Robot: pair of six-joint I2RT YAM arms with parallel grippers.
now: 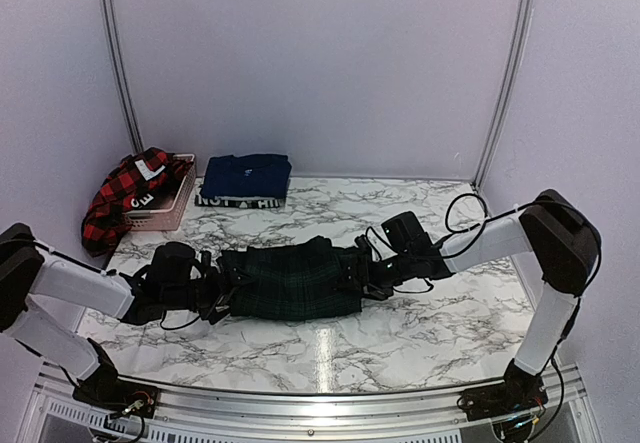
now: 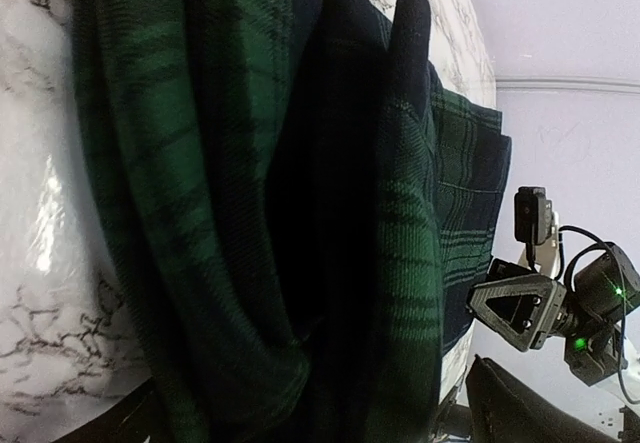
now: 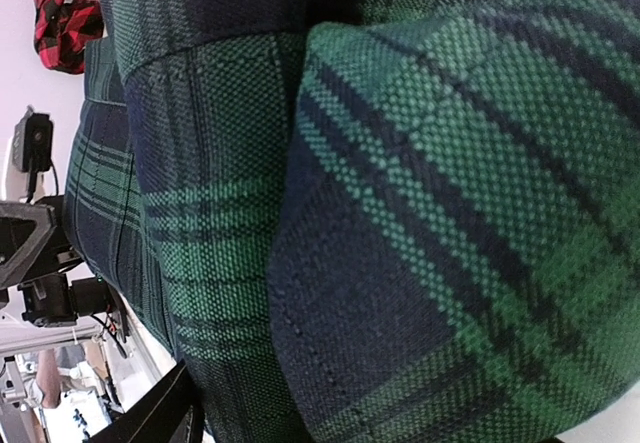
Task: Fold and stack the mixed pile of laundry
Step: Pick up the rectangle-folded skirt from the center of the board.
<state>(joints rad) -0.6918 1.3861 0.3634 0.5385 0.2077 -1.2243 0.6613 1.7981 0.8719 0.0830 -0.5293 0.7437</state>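
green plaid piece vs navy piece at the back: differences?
Pattern: the green plaid piece is checked; the navy piece is plain with a white lettered band.
Pose: plaid lies stretched long mid-table; navy is a compact folded rectangle at the back, beside the pink basket.
Handling: left gripper and right gripper sit at the plaid's ends; none near the navy.
Both lie on the table.

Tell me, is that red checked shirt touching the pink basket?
Touching. The top view shows the red checked shirt draped over the pink basket, hanging down its left side.
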